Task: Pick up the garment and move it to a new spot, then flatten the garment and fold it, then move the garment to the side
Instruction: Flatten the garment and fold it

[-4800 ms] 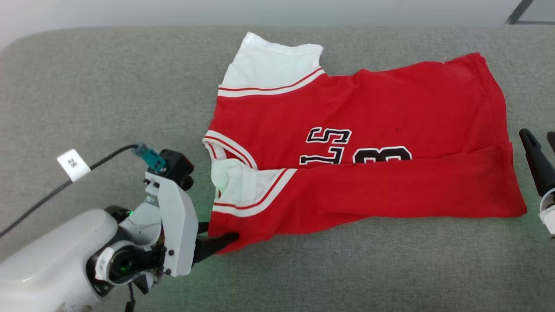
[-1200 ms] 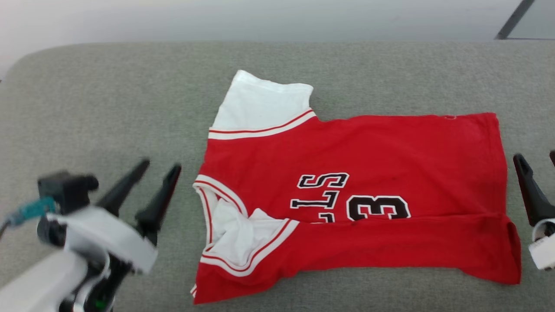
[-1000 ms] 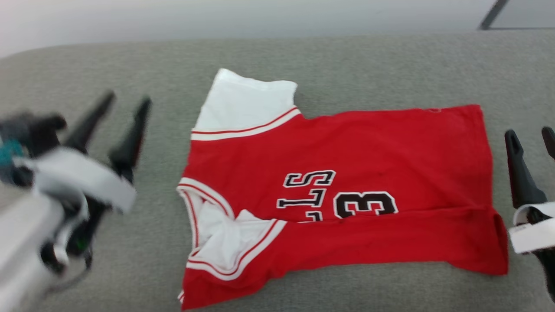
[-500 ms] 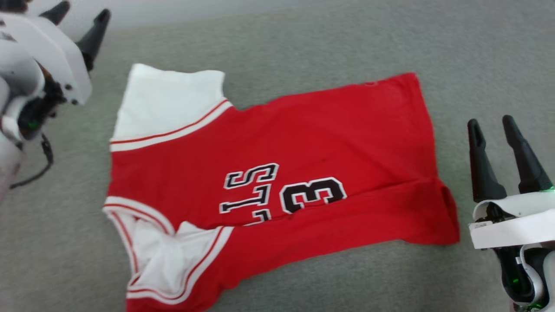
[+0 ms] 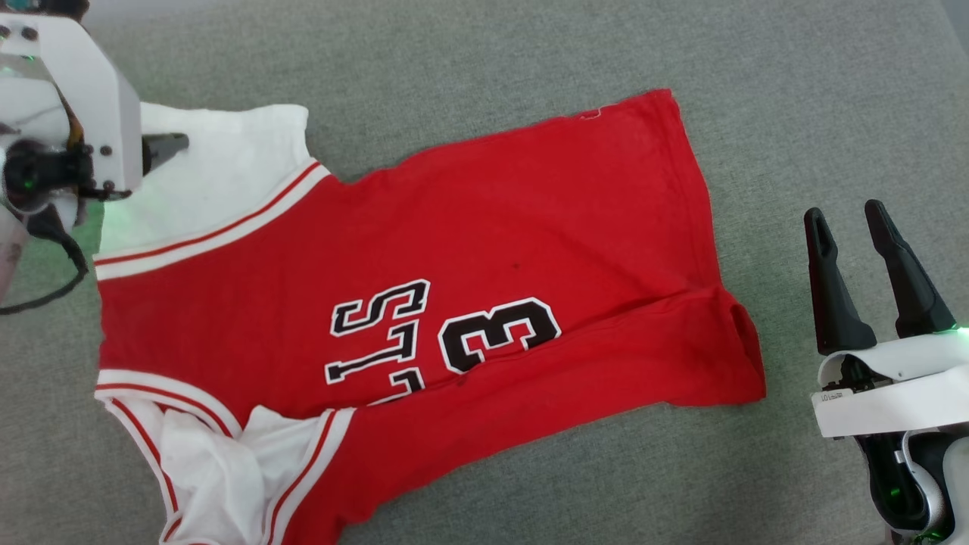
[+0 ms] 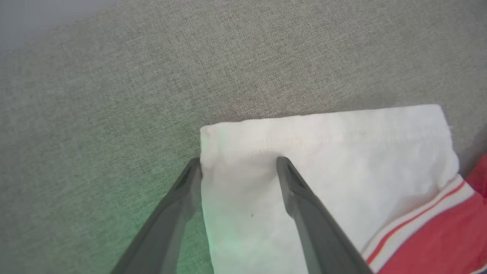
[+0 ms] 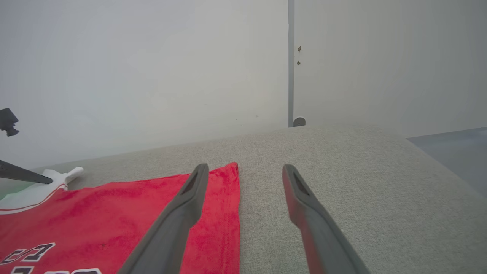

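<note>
Grey upholstered surface (image 5: 484, 45) underneath, and the garment (image 5: 469, 219) lies spread flat on it: red jersey, white sleeve (image 5: 227, 174) with red-striped trim, black white-edged lettering (image 5: 378, 333) and a number (image 5: 496, 333) partly covered by the folded-over near edge. Its long axis runs across the head view, collar end to the robot's left, hem to the right, far corner tilted away. Left gripper (image 6: 238, 161) spread wide, straddling the sleeve's corner, gripping nothing. Right gripper (image 5: 844, 212) gapes empty near the hem
</note>
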